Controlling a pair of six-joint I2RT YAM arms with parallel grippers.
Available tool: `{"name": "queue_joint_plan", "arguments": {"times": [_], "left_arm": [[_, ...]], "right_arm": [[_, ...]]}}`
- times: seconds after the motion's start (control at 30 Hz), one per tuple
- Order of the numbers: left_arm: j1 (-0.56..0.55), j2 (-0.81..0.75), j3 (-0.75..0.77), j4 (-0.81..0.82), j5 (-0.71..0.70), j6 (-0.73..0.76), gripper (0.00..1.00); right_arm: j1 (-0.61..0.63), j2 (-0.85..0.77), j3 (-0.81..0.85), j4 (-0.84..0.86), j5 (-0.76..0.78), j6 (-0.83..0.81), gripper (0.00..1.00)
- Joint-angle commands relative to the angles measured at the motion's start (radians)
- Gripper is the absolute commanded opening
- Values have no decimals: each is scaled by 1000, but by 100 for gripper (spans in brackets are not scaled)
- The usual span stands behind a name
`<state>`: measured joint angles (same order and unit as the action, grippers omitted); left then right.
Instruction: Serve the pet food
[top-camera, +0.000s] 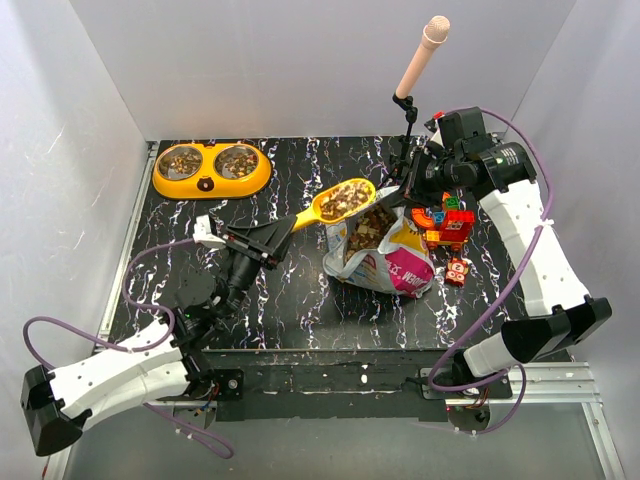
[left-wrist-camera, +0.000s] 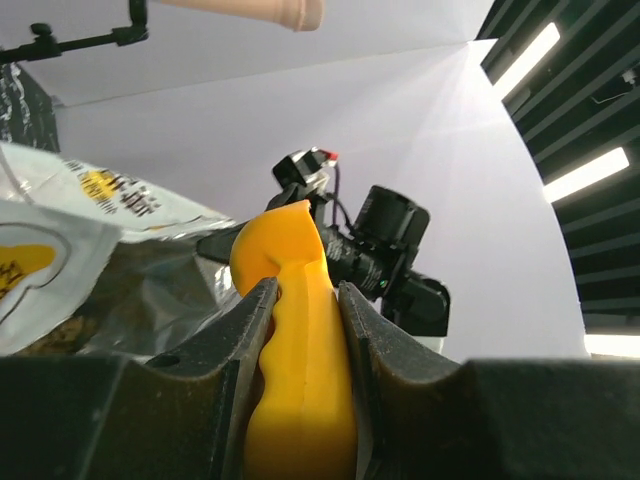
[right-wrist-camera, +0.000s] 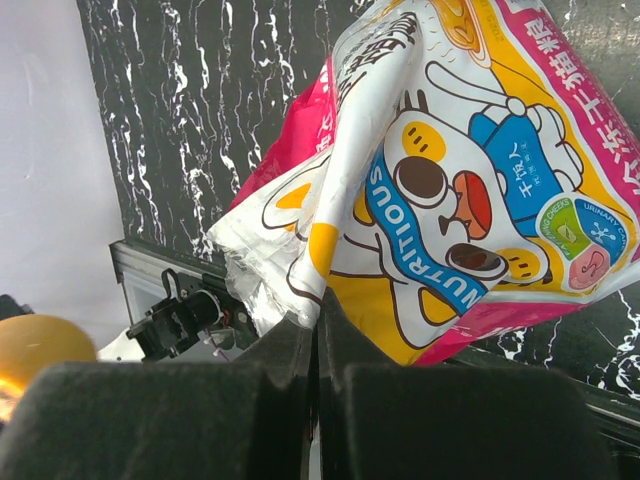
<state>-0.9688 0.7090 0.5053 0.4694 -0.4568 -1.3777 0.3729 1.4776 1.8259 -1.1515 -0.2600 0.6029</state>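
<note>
while toy bricks (top-camera: 448, 228) lie just right of the printed bag (top-camera: 395, 265) and a microphone (top-camera: 423, 55) stands behind it, the left gripper (left-wrist-camera: 300, 290) clamps a yellow scoop (top-camera: 340, 203) heaped with small brown pet food (top-camera: 348, 198) at the bag's open mouth; the right gripper (right-wrist-camera: 317, 310), closed, pinches the bag's edge.

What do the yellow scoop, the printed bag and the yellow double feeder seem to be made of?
Yellow scoop: probably moulded plastic; smooth, uniform colour, soft sheen.
Printed bag: thin glossy plastic film, likely foil-lined; it creases sharply and looks silver inside.
Yellow double feeder: seemingly glossy moulded plastic, judging by its smooth rounded rim and even colour.
</note>
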Motion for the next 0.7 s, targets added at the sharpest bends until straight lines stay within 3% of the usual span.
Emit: {"name": "queue_joint_plan", "arguments": {"times": [0.0,0.17,0.5,0.67], "left_arm": [[5,65,127,-8,-71,25,0],[60,228,249,31,-128,20,0],[412,538,459,46,96,-112,0],[603,653,455,121,210,-178,0]], "right_arm": [[-8,-138,10,177,-130,21,1],[-2,-210,-91,180,-139,15,1],[0,-261,-128,153,-127,14,1],[1,-254,-102,144,-143,20,1]]}}
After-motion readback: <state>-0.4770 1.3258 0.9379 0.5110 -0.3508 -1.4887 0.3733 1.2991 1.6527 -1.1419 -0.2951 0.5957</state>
